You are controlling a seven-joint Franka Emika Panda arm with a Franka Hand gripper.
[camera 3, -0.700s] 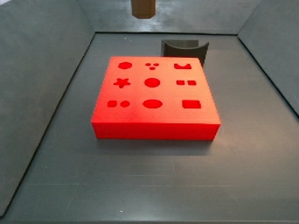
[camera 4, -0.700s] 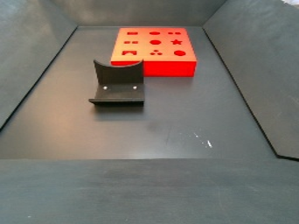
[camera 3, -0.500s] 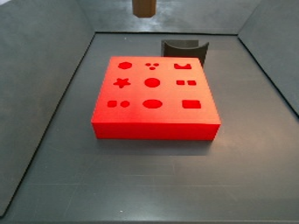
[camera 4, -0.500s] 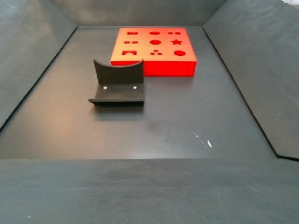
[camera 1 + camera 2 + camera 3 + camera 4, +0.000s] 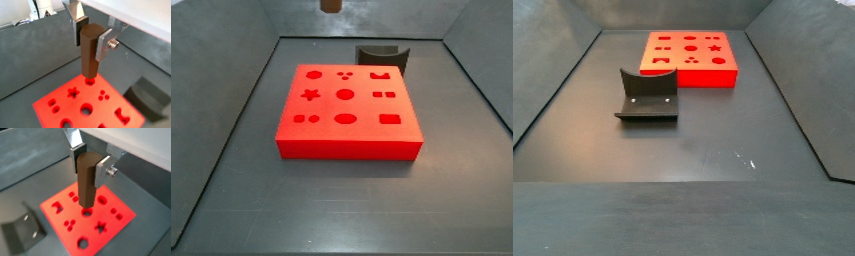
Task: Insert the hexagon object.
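One gripper point(image 5: 93, 31) above dark floor point(image 5: 700, 140), holding hexagon object point(image 5: 90, 52)

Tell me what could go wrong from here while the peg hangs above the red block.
The gripper is shut on the hexagon object, high above the red block. Risks:
1. The block has many shaped holes close together, so descending over the wrong one seems possible.
2. The peg's flats may not match the hole's rotation, so it could jam on the rim.
3. The fingers grip only its upper part; a jam might tilt it.
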